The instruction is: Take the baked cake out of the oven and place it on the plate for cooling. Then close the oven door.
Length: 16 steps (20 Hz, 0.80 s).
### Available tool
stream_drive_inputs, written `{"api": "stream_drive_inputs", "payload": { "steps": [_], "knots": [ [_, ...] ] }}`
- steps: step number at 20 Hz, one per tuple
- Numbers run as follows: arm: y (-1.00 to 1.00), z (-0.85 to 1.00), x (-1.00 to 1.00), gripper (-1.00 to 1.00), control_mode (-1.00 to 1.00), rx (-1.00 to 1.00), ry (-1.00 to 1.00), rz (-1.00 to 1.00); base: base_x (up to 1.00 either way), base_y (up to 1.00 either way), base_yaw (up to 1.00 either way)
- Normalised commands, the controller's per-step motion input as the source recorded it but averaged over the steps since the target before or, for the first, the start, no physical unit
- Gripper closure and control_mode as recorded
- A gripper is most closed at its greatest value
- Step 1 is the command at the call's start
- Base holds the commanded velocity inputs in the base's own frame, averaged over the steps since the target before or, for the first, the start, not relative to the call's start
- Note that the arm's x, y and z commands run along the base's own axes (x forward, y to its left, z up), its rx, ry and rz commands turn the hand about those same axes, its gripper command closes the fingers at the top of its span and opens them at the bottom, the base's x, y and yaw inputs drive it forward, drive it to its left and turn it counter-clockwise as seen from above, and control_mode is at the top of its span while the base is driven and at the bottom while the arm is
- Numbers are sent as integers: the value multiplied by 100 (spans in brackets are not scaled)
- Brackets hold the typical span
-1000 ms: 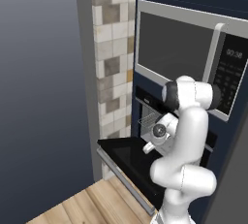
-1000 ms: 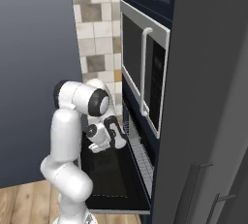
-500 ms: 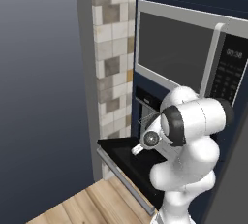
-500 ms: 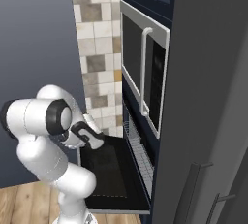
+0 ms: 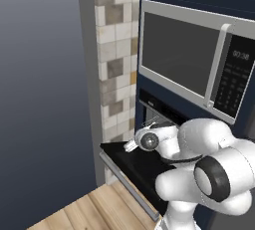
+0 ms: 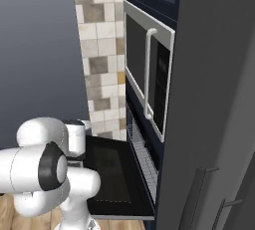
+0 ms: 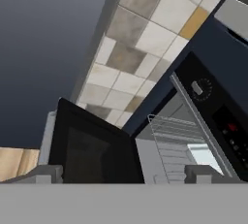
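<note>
The oven [image 7: 193, 136] stands open, wire racks [image 7: 169, 136] inside bare; oven door [image 6: 112, 174] lowered at 6 o'clock; jaws wide, empty.

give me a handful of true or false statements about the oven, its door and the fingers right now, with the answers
1. The oven door is dropped open and lies roughly flat. True.
2. The gripper holds a cake between its fingers. False: the fingers stand wide apart with nothing between them.
3. A wire rack shows inside the oven. True.
4. The microwave sits below the oven. False: it is mounted above the oven.
5. The wall beside the oven is tiled. True.
</note>
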Motion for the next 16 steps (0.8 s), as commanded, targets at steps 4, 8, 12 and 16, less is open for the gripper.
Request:
{"api": "stream_drive_inputs", "payload": {
  "steps": [4, 8, 12, 16],
  "knots": [
    [65, 100, 13, -100, -100, -5, 0, 0, 0, 0, 0],
    [61, 100, 12, -100, -100, -8, 1, 0, 0, 0, 0],
    [60, 94, 0, -100, -100, -13, 8, 0, 0, 0, 0],
    [59, 42, -31, -100, -100, -20, 10, -6, 0, 0, 0]
  ]
}}
